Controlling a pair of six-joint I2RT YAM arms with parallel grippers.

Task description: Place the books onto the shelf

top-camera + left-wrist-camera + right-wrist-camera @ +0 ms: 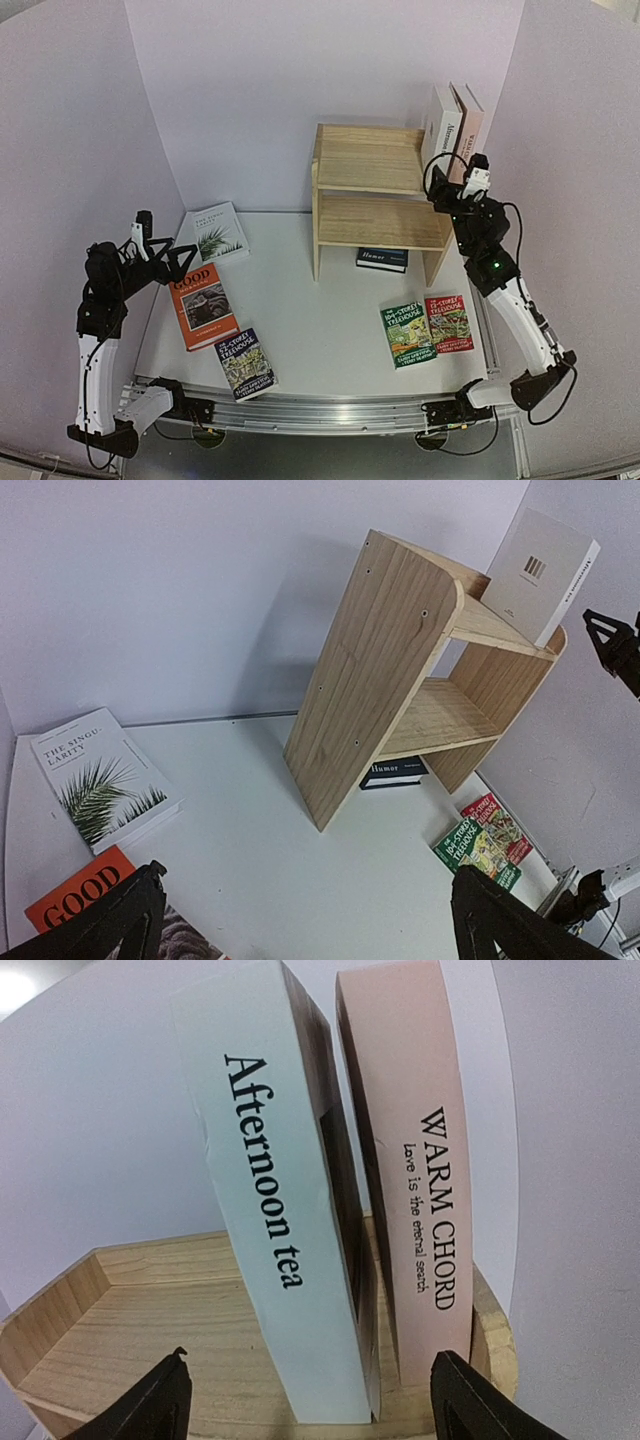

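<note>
Two books atop the shelf, six left on the bench; your left hand and right hand gape empty

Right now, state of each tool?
Left tool: open, empty.
Right tool: open, facing Afternoon tea and WARM CHORD, gripping neither.

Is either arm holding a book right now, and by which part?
Nothing held: the right gripper has jaws open before two upright books on the shelf; the left gripper is open, empty.
</note>
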